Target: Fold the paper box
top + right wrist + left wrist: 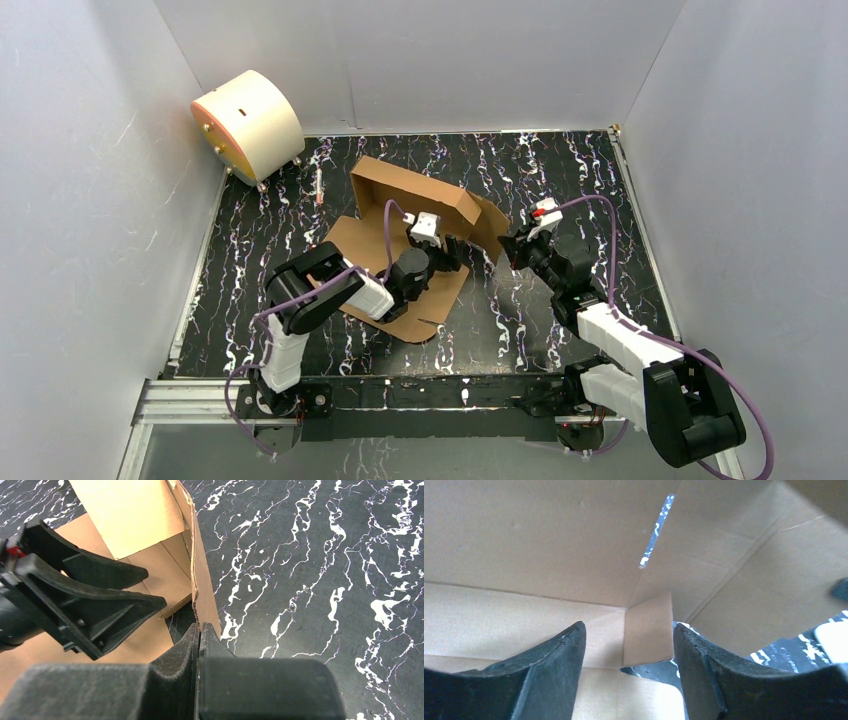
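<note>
- The box (410, 192) lies near the middle of the table (560, 180), turned a little askew. A cream drum (250, 122) stands well apart at 10 o'clock.
- Done so far, as far as can be seen: the long wall on the 12 o'clock side stands up, and a side flap at 3 o'clock is raised against its end. The corner between them is not closed. In the left wrist view the table shows through a slit there, and a small tab (648, 630) stands loose at the foot of the corner.
- Left to do, by my reading: the sheet toward 6 and 7 o'clock is flat on the table, so the near wall, the 9 o'clock side and the lid are unfolded. The task looks less than half done.
- The left gripper (629, 627) is over the box floor, pointing into that corner. Its jaws stand well apart and hold nothing.
- The right gripper (200, 630) is at the 3 o'clock side. Its jaws are pressed together on the free outer edge of the raised side flap, and appear to pinch it upright.
- The step in hand seems to be tucking the tab and seating the side flap.
</note>
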Action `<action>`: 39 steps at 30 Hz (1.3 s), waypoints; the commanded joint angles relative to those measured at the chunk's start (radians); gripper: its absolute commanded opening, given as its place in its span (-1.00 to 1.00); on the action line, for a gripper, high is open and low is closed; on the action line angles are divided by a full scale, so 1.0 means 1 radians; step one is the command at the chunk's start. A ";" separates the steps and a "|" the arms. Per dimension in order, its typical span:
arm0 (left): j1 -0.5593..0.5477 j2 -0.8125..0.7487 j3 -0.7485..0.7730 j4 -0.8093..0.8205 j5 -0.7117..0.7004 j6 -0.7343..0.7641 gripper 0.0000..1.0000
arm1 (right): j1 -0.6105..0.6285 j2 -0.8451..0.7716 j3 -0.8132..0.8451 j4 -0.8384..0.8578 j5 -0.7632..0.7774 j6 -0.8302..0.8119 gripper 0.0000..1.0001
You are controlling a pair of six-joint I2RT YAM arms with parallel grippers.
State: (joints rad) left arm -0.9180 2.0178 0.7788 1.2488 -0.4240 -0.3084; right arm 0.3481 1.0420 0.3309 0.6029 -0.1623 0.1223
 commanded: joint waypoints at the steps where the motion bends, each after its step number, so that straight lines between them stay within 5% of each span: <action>1: 0.004 -0.109 -0.034 0.052 0.039 -0.058 0.30 | 0.001 0.002 0.005 0.102 -0.012 -0.007 -0.93; 11: 0.005 -0.235 -0.053 0.069 0.093 -0.116 0.66 | 0.002 0.007 0.003 0.110 -0.018 -0.004 -0.93; 25: 0.021 -0.159 0.089 0.077 0.043 -0.163 0.69 | 0.002 0.010 0.003 0.114 -0.025 -0.004 -0.93; 31: 0.024 -0.111 0.114 0.077 0.002 -0.083 0.38 | 0.002 0.003 0.002 0.110 -0.025 -0.006 -0.93; 39: 0.024 -0.089 0.111 0.080 0.006 0.129 -0.38 | 0.002 0.001 0.003 0.107 -0.028 -0.010 -0.93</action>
State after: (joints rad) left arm -0.8978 1.9369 0.8642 1.2827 -0.4026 -0.3237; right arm 0.3481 1.0550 0.3305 0.6243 -0.1734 0.1196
